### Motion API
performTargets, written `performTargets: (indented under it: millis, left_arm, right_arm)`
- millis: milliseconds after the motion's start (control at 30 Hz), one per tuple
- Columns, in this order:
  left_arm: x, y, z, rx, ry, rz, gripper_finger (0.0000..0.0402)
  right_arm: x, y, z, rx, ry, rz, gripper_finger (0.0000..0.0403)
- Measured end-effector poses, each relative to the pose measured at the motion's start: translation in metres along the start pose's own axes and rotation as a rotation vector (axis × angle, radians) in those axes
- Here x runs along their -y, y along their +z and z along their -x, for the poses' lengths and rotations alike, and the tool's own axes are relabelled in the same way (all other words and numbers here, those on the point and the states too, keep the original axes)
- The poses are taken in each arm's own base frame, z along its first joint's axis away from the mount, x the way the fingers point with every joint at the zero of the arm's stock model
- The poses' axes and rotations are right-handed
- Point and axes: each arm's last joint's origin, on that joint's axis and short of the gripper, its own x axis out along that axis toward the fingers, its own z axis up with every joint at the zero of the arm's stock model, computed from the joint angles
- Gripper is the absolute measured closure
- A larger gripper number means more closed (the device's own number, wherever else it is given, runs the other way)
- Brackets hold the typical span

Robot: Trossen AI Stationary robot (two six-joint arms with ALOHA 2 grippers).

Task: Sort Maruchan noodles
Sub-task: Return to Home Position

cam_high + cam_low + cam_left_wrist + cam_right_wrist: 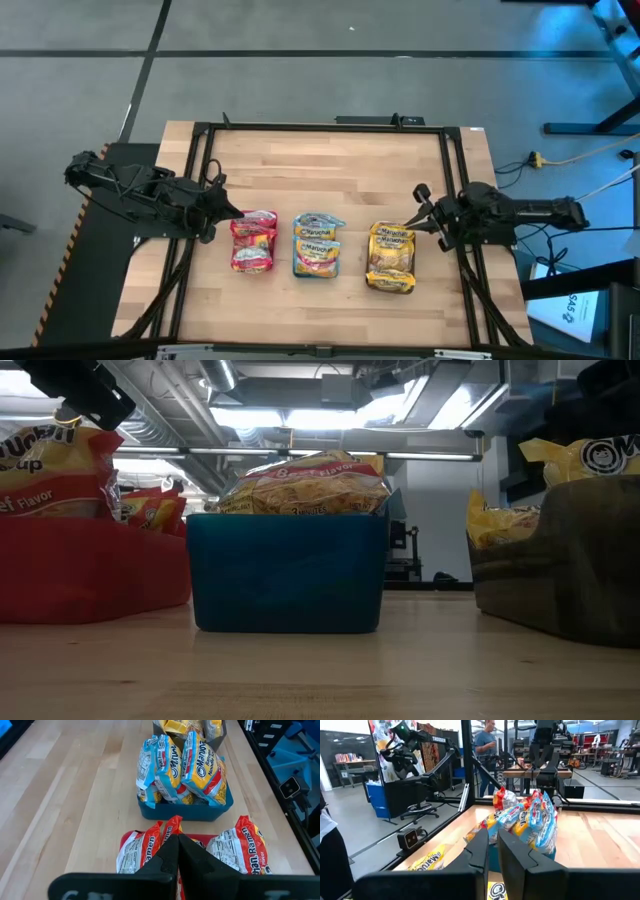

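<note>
High view: Maruchan noodles (317, 245) all binned, in a row at the 6 o'clock side of the bench (330, 165). Red packs in the red bin (90, 570), blue-edged packs in the blue bin (285, 570) at its 3 o'clock, yellow packs in the grey bin (580, 580) farther toward 3 o'clock. No loose pack seen on the wood. Sorting judged done; only the retreat to rest left.

To do that well: lift first, then draw back, left gripper (232, 212) toward 9 o'clock, right gripper (420, 212) toward 3 o'clock. Keep clear of the bin rims and of the packs standing proud of them. Slow and level, no sweep across the row.

Left gripper just at 10 o'clock of the red bin, arm stretched in from 9 o'clock, tilted down over the red packs, fingers pressed together, empty. Right gripper at 1 o'clock of the grey bin, arm reaching in from 3 o'clock, held near level, fingers a narrow slit apart, nothing between them.
</note>
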Motion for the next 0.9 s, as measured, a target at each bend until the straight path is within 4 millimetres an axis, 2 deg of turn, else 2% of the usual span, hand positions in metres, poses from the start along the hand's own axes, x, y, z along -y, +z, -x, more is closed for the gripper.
performTargets:
  millis: [267, 500, 900]
  left_arm:
    - [0.0, 0.0, -0.0001, 0.0, 0.0, 0.0, 0.0399]
    - [0.0, 0.0, -0.0001, 0.0, 0.0, 0.0, 0.0399]
    - [0.0, 0.0, -0.0001, 0.0, 0.0, 0.0, 0.0399]
  right_arm:
    - [0.0002, -0.0015, 0.0066, 0.016, -0.105, 0.012, 0.0364]
    - [0.0039, -0.0058, 0.0048, -0.029, -0.194, 0.012, 0.0364]
    - [0.0048, -0.0076, 0.0039, -0.05, -0.205, 0.006, 0.0364]
